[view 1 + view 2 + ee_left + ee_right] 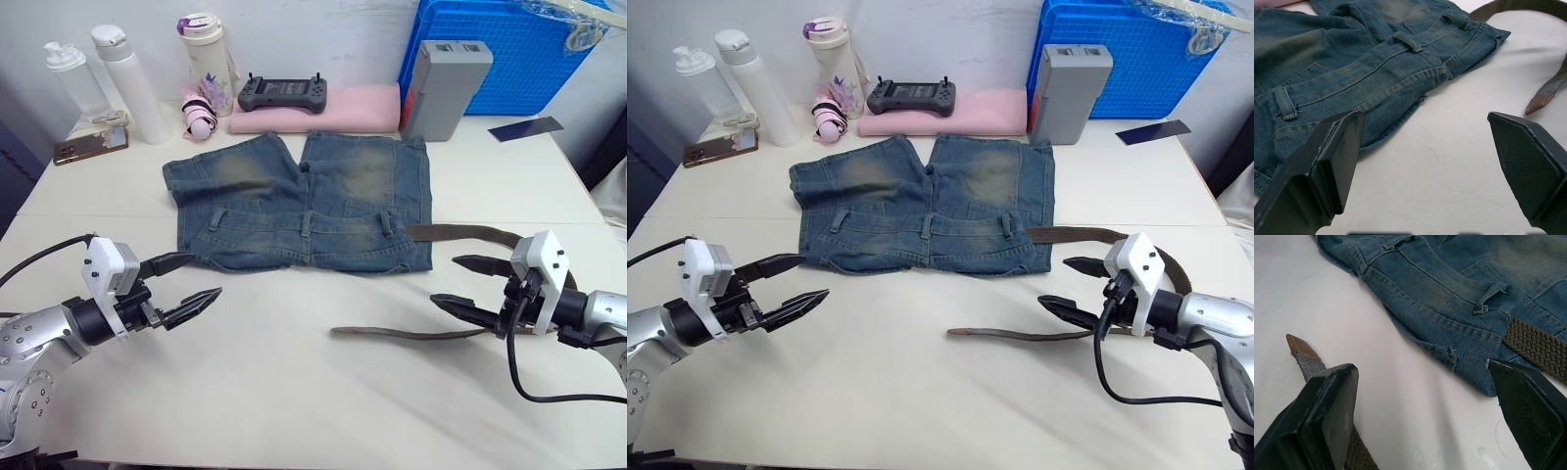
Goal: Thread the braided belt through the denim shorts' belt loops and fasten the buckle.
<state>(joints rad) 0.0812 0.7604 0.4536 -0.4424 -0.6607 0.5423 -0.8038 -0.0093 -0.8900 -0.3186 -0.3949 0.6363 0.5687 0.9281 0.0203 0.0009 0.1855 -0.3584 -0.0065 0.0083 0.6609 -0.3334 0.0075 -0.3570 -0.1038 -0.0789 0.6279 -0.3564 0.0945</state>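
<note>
The denim shorts (304, 201) lie flat mid-table, waistband toward me. Belt loops (307, 225) (1407, 42) (1488, 296) stand across the waistband. The braided belt (460, 233) comes out of the waistband over the shorts' right edge, curves behind my right gripper and runs back left to its tan tip (340, 332) (1300, 348) on bare table. The buckle is hidden. My right gripper (443, 279) is open, its lower finger over the belt's near run. My left gripper (204, 276) is open just in front of the shorts' left waistband corner, holding nothing.
Along the back stand white bottles (127, 83), a floral flask (208, 59), a phone (90, 145), a pink folded cloth (323, 110) with a black controller (284, 93), a grey box (446, 88) and a blue crate (509, 49).
</note>
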